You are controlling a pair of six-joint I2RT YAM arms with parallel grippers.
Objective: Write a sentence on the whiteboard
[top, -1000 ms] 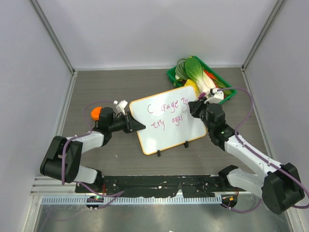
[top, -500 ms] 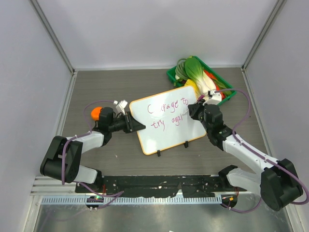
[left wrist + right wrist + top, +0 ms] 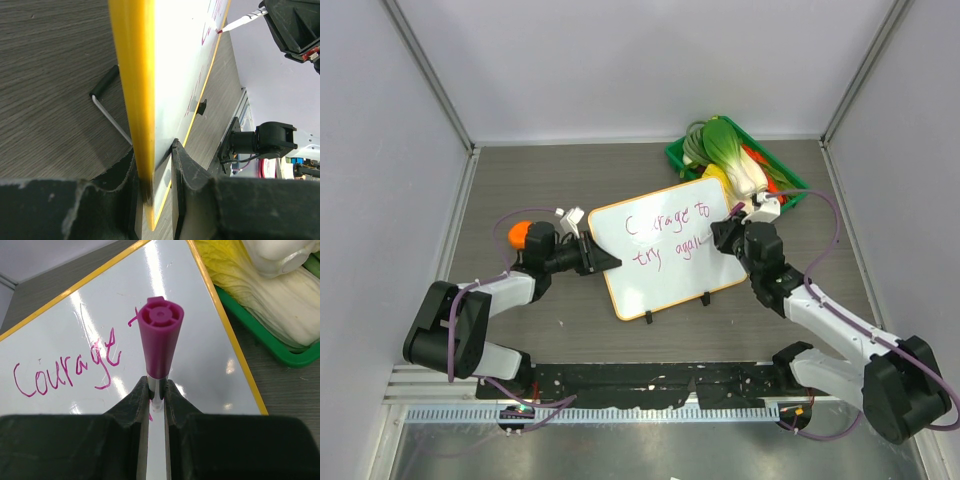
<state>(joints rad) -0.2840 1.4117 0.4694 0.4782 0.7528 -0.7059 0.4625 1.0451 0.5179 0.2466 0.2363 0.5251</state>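
Observation:
The whiteboard (image 3: 665, 262), white with a thin orange frame, lies tilted in the middle of the table. Its purple-pink sentence (image 3: 670, 232) reads "Courage to" above "try agai". My left gripper (image 3: 604, 262) is shut on the board's left edge; in the left wrist view that yellow edge (image 3: 132, 75) runs between the jaws of this gripper (image 3: 155, 170). My right gripper (image 3: 724, 232) is at the board's right edge, at the end of the second line. It is shut on a purple marker (image 3: 160, 342), with the cap end up and the tip down at the board.
A green tray (image 3: 796, 184) of toy vegetables stands just behind the right gripper, close to the board's far right corner. An orange round object (image 3: 519, 233) sits by the left arm. Two black clips (image 3: 706, 298) stick out from the board's near edge. Grey walls enclose the table.
The right gripper with the marker has shifted slightly down, and the last word has grown a little. The left gripper and the board have stayed put.

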